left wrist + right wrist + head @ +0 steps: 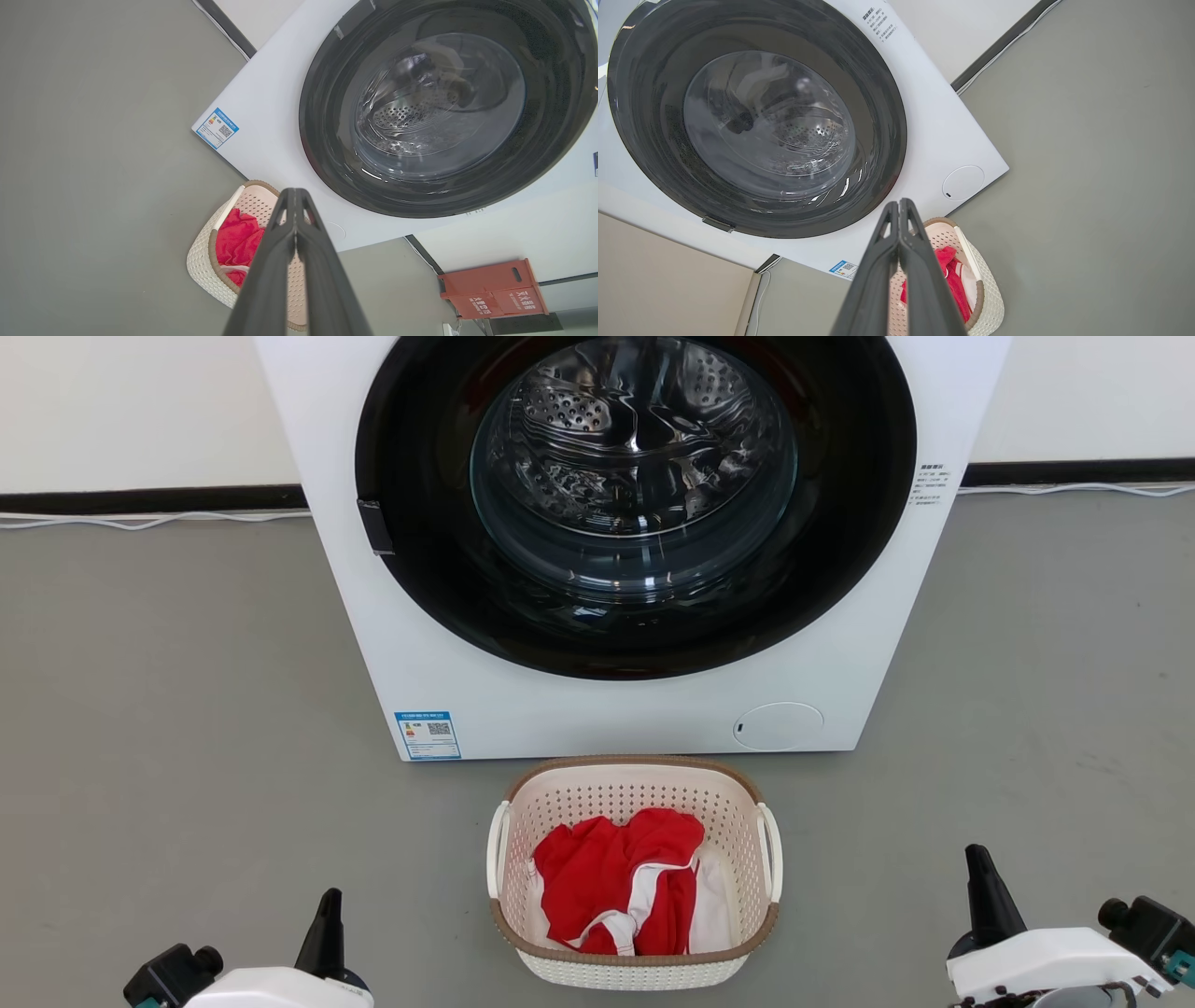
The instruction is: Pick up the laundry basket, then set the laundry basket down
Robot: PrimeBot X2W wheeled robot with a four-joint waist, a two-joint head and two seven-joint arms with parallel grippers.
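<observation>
Both low, flanking laundry basket [625, 976] | left gripper [330, 902] pressed together | right gripper [977, 866] likewise

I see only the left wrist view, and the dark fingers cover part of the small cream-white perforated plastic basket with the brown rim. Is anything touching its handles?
Observer: No. In the head view both white side handles of the cream-white basket are free; nothing touches the right handle.
Operator: Where is the right gripper?
Observer: The right gripper is shut and sits to the basket's right, apart from it.
Operator: Is only red cloth inside?
Observer: No, a white cloth lies beside the red garment, toward the right handle.
</observation>
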